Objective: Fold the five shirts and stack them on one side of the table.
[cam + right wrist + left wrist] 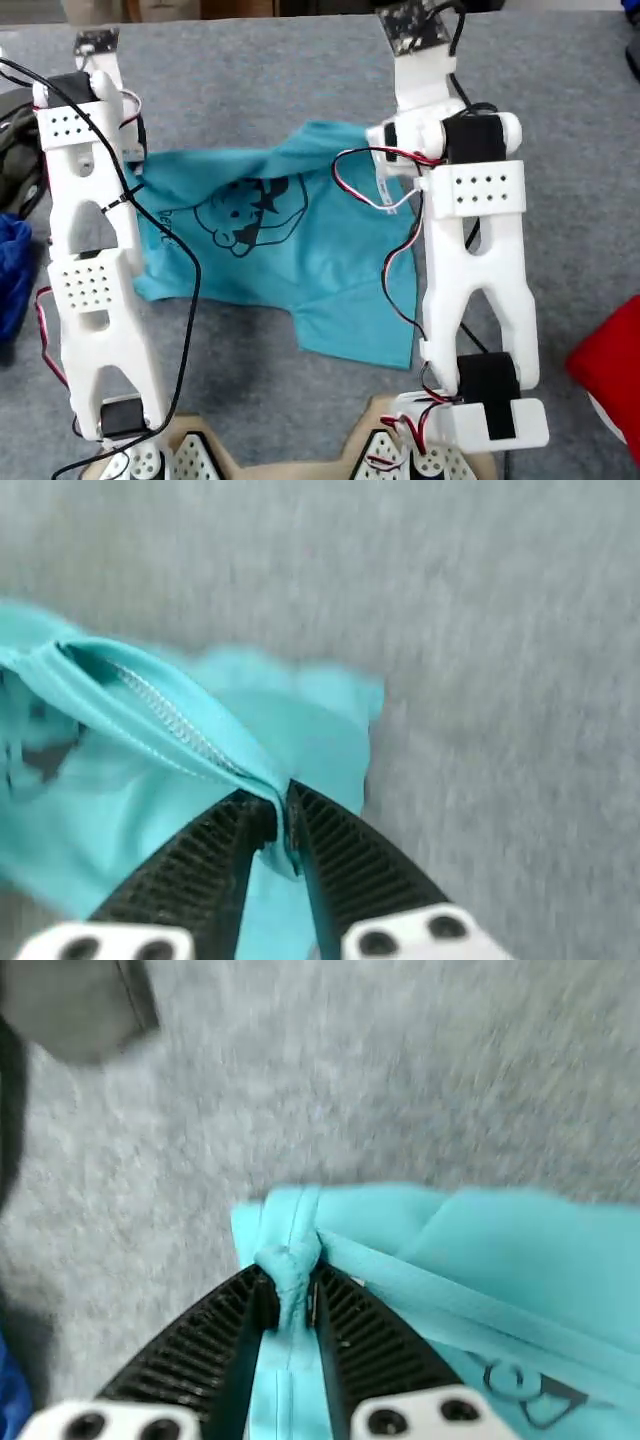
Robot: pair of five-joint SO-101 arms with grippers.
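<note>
A teal shirt [290,250] with a dark cartoon print lies spread on the grey table between the two arms, partly under them. My left gripper [290,1295] is shut on a bunched fold of the teal shirt [500,1260] at its hem edge. My right gripper [278,825] is shut on a stitched seam of the teal shirt [170,730]. In the high view the left arm [90,250] covers the shirt's left edge and the right arm [470,230] stands over its right edge.
A blue cloth [12,270] lies at the table's left edge, with a dark cloth [15,150] behind it. A red cloth [610,365] lies at the right edge. Grey table [250,90] stretches beyond the shirt at the back.
</note>
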